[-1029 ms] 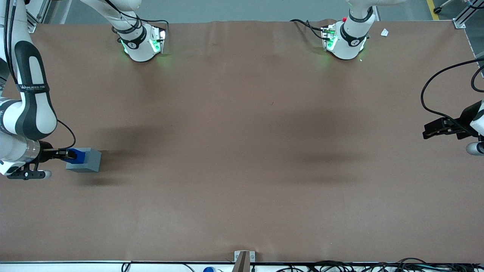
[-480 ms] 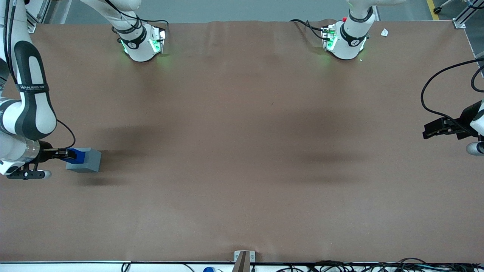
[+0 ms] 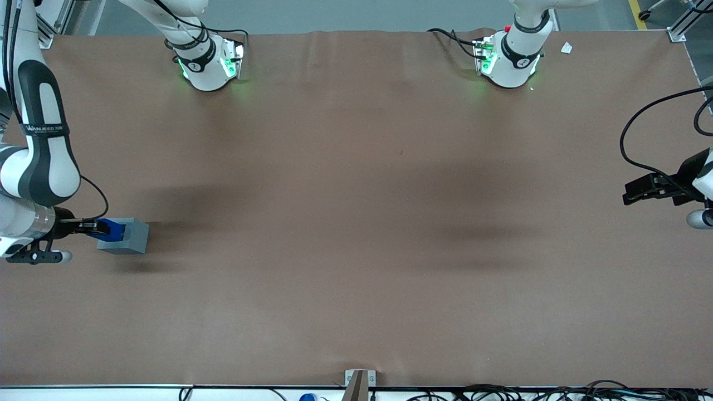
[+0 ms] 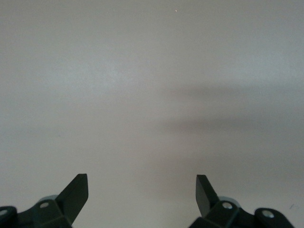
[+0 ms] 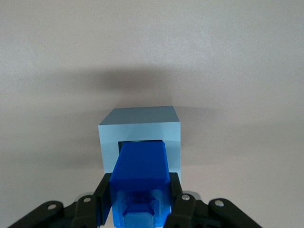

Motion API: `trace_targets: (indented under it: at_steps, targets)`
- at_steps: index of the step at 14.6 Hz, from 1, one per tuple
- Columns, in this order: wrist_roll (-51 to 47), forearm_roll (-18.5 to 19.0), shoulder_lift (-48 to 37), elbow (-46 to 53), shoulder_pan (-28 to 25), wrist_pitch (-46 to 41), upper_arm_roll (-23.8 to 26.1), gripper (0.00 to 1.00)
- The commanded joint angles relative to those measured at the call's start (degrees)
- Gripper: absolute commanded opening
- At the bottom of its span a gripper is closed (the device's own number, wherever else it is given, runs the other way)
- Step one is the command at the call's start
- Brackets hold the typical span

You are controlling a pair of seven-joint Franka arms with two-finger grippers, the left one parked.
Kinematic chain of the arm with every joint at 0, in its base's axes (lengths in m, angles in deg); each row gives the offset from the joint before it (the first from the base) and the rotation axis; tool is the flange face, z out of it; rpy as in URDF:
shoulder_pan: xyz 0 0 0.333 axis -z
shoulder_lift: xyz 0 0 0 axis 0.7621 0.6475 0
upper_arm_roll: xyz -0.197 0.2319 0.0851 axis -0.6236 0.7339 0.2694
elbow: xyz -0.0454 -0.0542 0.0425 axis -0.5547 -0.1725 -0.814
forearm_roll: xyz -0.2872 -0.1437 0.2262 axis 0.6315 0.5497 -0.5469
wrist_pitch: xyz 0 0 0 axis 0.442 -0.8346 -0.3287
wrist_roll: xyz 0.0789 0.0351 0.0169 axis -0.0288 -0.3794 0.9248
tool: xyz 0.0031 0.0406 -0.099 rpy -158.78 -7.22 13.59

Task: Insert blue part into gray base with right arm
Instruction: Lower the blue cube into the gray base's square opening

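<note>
The gray base [image 3: 127, 236] stands on the brown table at the working arm's end. In the right wrist view it [image 5: 140, 124] shows its square socket. My right gripper [image 3: 100, 228] is shut on the blue part [image 3: 111, 230], one black finger [image 5: 103, 190] on each side. The blue part [image 5: 141, 178] hangs right over the base with its narrower end at the socket's opening. I cannot tell whether it has entered the socket. The right arm [image 3: 39, 161] reaches in from the table's edge.
The two arm bases [image 3: 209, 61] [image 3: 509, 58] stand at the table's edge farthest from the front camera. A small white scrap [image 3: 566, 48] lies near the corner at the parked arm's end. Cables [image 3: 501, 392] run along the near edge.
The right arm's upper part has shifted slightly outward. The gripper with the blue part has stayed over the gray base, perhaps a little lower.
</note>
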Motion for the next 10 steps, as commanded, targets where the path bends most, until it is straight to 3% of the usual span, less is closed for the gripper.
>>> trace_targets:
  at_steps: [1, 10]
  targets:
    - [0.45, 0.85, -0.21, -0.15, 0.98, 0.27, 0.81, 0.02]
    - [0.01, 0.76, -0.21, -0.24, 0.45, 0.09, 0.81, 0.02]
